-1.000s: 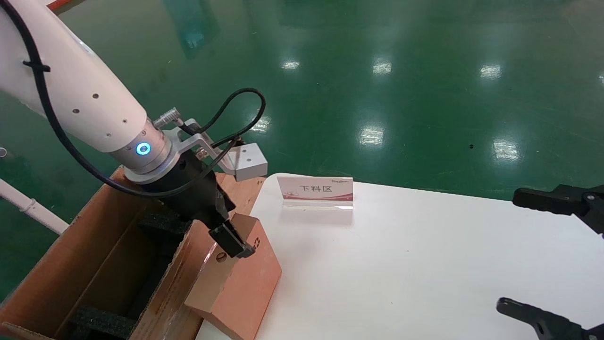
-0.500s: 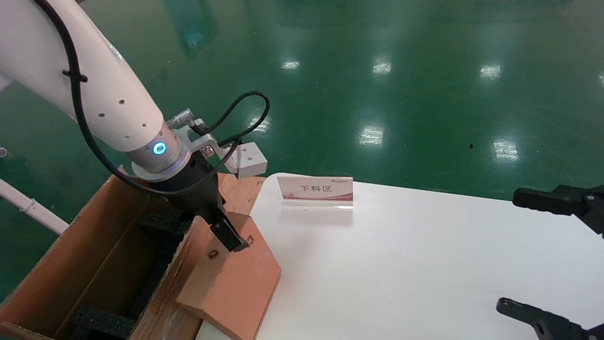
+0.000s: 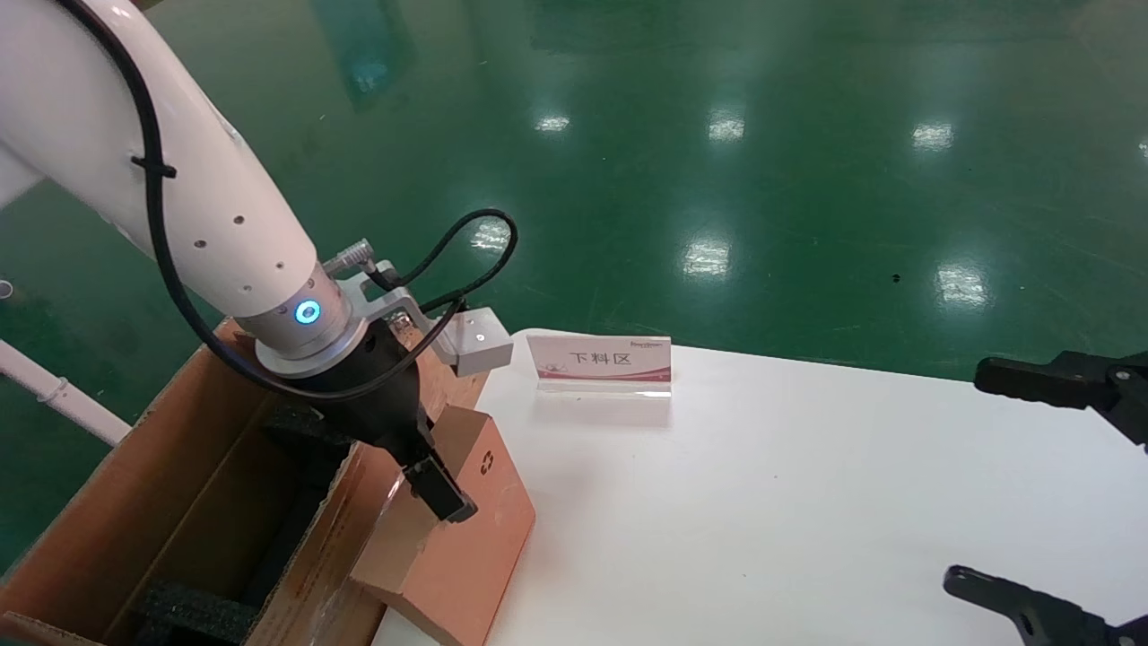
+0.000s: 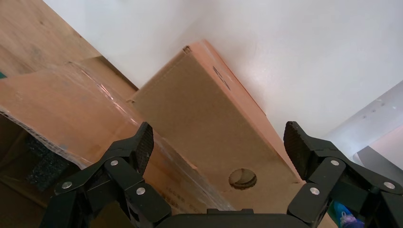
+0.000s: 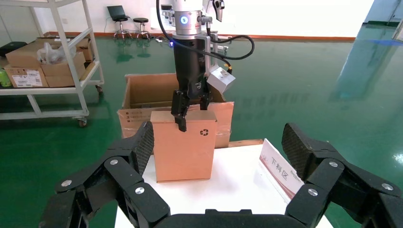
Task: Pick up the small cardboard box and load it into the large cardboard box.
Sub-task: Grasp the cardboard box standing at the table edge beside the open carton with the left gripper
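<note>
Black jaws of the left gripper (image 3: 430, 480) stand spread, one on either side of the top of the small cardboard box (image 3: 457, 538), and the left wrist view shows clear space between each finger and the carton, so nothing is pinched. That small cardboard box stands upright at the left edge of the white surface (image 3: 807, 502), its recycling symbol facing the right wrist camera. It is touching or just beside the near flap of the large cardboard box (image 3: 161, 502), which stands open off the surface's left edge with black foam inside. A small sign (image 3: 599, 362) stands farther back on the surface. Far right, the right gripper (image 3: 1054, 489) hovers with its jaws spread wide, well apart from both boxes.
</note>
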You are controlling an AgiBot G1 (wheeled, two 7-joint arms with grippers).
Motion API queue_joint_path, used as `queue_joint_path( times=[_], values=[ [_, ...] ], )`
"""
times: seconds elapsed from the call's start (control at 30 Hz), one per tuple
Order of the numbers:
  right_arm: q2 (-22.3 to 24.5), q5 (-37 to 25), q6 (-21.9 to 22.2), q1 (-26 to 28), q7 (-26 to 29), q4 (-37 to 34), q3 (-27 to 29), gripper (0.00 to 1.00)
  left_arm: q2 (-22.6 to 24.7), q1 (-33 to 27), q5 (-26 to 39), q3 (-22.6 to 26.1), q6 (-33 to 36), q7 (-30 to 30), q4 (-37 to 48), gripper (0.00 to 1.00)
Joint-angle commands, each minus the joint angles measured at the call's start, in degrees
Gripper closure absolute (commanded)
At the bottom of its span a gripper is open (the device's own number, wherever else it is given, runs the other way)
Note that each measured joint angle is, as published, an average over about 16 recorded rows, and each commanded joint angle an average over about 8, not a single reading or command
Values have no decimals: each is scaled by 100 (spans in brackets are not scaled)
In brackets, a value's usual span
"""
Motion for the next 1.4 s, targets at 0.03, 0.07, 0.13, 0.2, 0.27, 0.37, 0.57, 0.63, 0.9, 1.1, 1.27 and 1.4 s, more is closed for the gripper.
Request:
queue_joint_path(
  times=[0.03, 0.07, 0.13, 0.2, 0.27, 0.37, 0.57, 0.63, 0.9, 1.1, 1.27, 1.4],
  values=[
    [0, 1, 0, 0, 0, 0, -1, 0, 7, 7, -37, 38, 1, -2, 4, 0],
    [0, 1, 1, 0, -1, 0, -1, 0, 7, 8, -50, 54, -2, -1, 4, 0],
    [1, 1, 1, 0, -1, 0, -2, 0, 8, 11, -77, 87, -6, 5, 5, 0],
    [1, 2, 1, 1, -1, 0, -3, 0, 8, 15, -101, 118, -12, 13, 6, 0],
    [1, 2, 2, 1, -2, 0, -4, 0, 9, 21, -118, 151, -20, 25, 7, 0],
    [2, 3, 2, 1, -2, 0, -4, 0, 12, 28, -133, 192, -28, 37, 8, 0],
    [2, 4, 5, 0, -3, -1, -4, 0, 14, 43, -154, 246, -40, 44, 10, 0],
    [2, 5, 5, 0, -3, -2, -4, 0, 14, 46, -157, 252, -42, 44, 10, 0],
    [3, 5, 5, 0, -3, -2, -5, 87, 14, 45, -150, 236, -43, 45, 11, 90],
    [3, 5, 4, 0, -3, -2, -5, 100, 14, 43, -144, 226, -42, 45, 12, 100],
    [3, 5, 4, 0, -3, -2, -5, 100, 14, 41, -141, 221, -41, 45, 12, 100],
    [3, 5, 4, 0, -3, -2, -5, 100, 14, 40, -139, 218, -40, 45, 12, 100]
  ],
)
